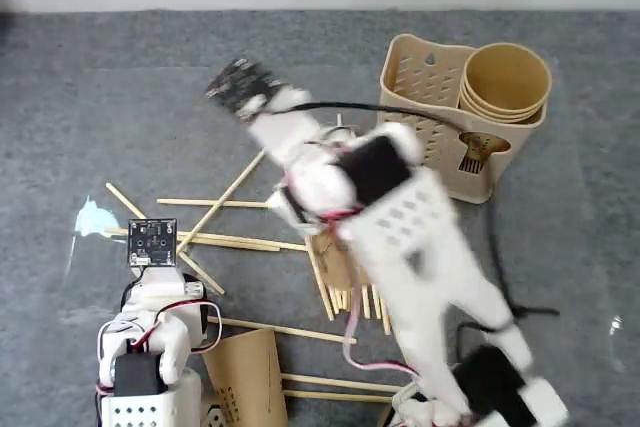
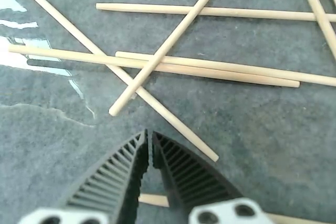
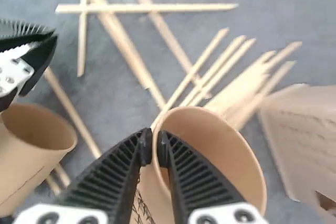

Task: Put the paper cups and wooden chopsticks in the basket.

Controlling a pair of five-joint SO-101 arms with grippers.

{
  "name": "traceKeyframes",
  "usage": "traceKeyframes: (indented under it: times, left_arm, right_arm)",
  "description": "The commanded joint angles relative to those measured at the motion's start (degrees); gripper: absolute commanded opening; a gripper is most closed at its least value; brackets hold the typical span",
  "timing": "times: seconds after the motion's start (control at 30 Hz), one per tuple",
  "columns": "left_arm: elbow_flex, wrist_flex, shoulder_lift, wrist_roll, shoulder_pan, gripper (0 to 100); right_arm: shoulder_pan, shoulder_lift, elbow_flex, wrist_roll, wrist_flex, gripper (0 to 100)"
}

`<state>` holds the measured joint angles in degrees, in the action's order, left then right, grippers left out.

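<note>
My right gripper (image 3: 152, 141) is shut on the rim of a tan paper cup (image 3: 220, 150), one finger inside and one outside, above scattered wooden chopsticks (image 3: 210, 77). A second paper cup (image 3: 31, 145) lies on its side nearby, also seen as the paper cup (image 1: 248, 375) beside the left arm. My left gripper (image 2: 148, 136) is shut with nothing in it, low over crossed chopsticks (image 2: 173, 40). The beige basket (image 1: 425, 77) stands at the back right with stacked cups (image 1: 505, 82) in it. The right arm (image 1: 390, 217) covers the table's middle.
More chopsticks (image 1: 230, 240) lie loose on the grey mat, with a bundle (image 1: 345, 282) under the right arm and two (image 1: 330, 382) at the front. A shiny patch (image 1: 90, 217) marks the mat at left. A black cable (image 1: 498, 267) runs along the right.
</note>
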<state>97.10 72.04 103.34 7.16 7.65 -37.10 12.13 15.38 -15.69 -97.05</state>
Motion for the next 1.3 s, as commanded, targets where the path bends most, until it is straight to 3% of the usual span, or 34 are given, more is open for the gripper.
traceKeyframes:
  times: [0.0,0.2,0.57,0.97,1.27]
  left_arm:
    - [-0.7,0.4,0.9,-0.5,0.2,1]
    - [-0.7,0.4,0.9,-0.5,0.2,1]
    - [-0.7,0.4,0.9,-0.5,0.2,1]
    - [-0.7,0.4,0.9,-0.5,0.2,1]
    - [-0.7,0.4,0.9,-0.5,0.2,1]
  right_arm:
    - [5.5,9.5,3.2,-4.4,3.4,0.8]
    - [15.3,17.6,3.2,-8.0,14.3,0.8]
    - [31.7,16.0,-0.3,-11.1,37.6,0.8]
    - [37.5,12.7,-21.5,-20.7,61.5,0.8]
    - [39.5,13.1,-27.6,-22.9,61.0,1.3]
